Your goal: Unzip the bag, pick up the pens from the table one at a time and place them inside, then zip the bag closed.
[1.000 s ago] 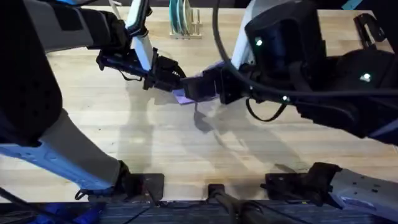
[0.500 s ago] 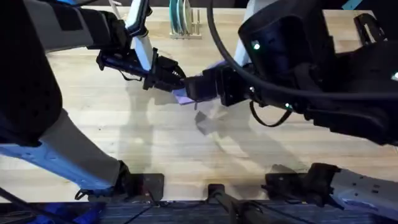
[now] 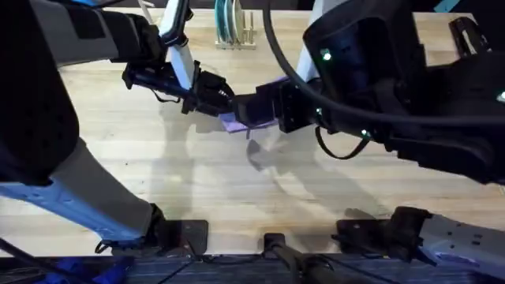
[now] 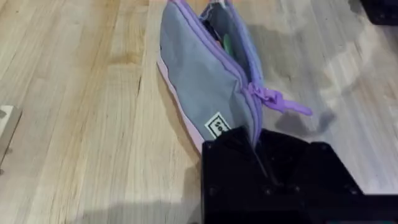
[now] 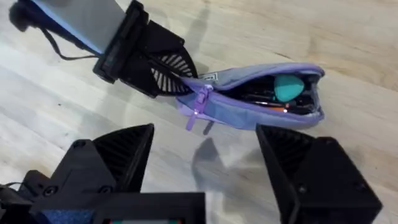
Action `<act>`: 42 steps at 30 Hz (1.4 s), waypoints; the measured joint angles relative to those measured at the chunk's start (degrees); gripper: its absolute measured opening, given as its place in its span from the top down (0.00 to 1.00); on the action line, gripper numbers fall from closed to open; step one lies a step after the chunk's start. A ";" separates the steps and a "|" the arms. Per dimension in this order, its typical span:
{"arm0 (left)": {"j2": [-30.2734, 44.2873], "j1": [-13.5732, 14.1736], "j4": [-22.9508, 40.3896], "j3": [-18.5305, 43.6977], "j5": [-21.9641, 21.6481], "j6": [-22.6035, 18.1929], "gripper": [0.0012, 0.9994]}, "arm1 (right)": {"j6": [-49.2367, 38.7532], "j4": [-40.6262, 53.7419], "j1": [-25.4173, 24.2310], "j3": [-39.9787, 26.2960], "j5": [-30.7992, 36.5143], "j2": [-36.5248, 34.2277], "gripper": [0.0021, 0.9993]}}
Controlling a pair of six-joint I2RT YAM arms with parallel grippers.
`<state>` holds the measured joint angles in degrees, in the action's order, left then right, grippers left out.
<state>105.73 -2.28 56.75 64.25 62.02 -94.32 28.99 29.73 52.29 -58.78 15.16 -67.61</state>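
- Bag [image 5: 252,99]: lavender with a grey panel, held just above the table [image 3: 158,173] near its middle, its shadow below; zipper mostly open, orange and teal showing inside.
- Left gripper [image 5: 163,73]: clamped on the bag's end beside the purple zipper pull [image 5: 200,107].
- Right gripper [image 5: 205,163]: jaws wide apart, holding nothing, poised near the bag.
- Table: pale butcher-block planks; a small rack of plates [image 3: 233,27] stands at the far edge.
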 joint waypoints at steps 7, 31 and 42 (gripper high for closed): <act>0.00 0.00 0.00 0.00 0.00 0.00 0.96 | 0.02 -0.54 0.03 0.00 -2.46 -0.01 0.00; 0.02 0.00 -0.04 0.00 -0.07 -0.02 0.96 | 5.80 -4.54 0.04 -0.26 -4.49 -13.43 0.00; 0.00 0.00 -0.18 0.00 -0.11 0.00 0.96 | 6.58 -8.48 -1.19 -0.28 -4.58 -18.02 0.00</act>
<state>105.73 -2.28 56.57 64.25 61.91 -94.33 35.57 21.25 51.11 -59.07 10.58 -85.64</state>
